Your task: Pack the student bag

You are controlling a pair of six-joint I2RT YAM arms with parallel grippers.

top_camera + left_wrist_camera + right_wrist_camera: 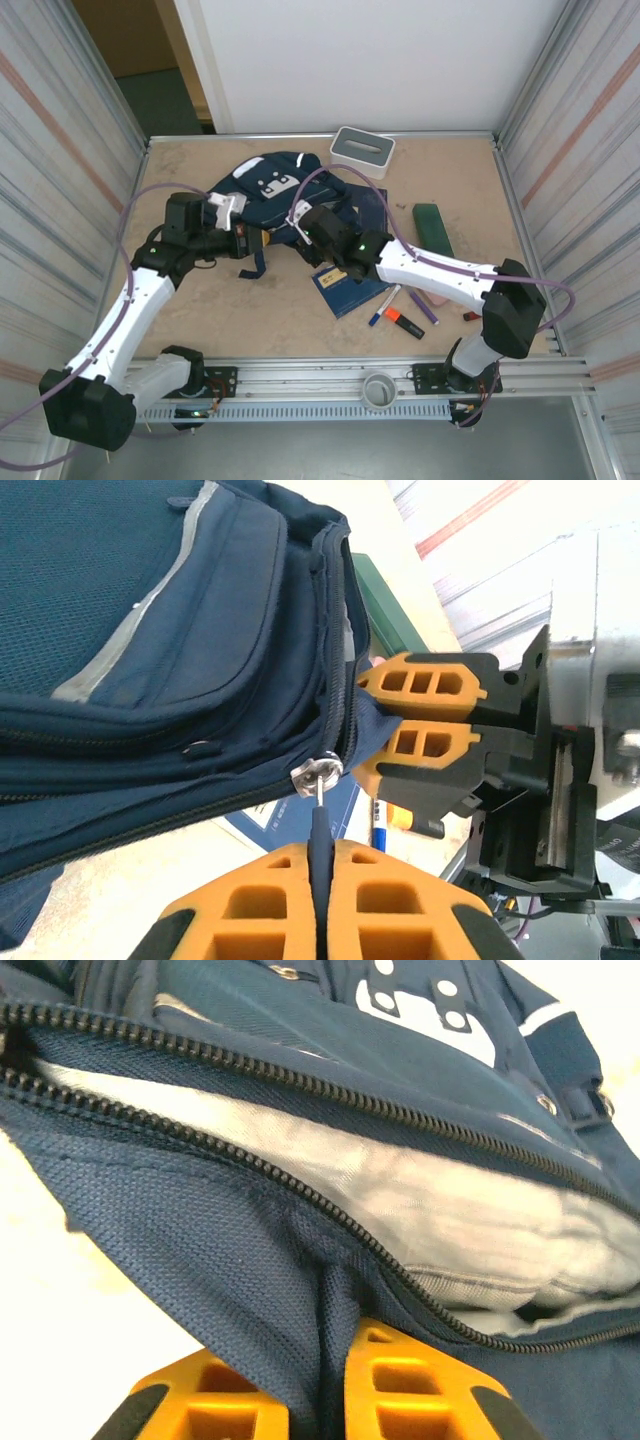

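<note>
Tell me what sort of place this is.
Probably a robot test cell: a left arm and right arm bolted to an aluminium rail, ribbed panel walls around a table, a student bag and pens laid out.

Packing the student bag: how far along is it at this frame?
Done: the student bag is partly unzipped, with its grey lining showing. In hand: the left gripper has its jaws shut on the zipper pull, and the right gripper pinches the bag's fabric beside the opening. Left: the notebook, pens, highlighter and green case lie outside the bag.
</note>
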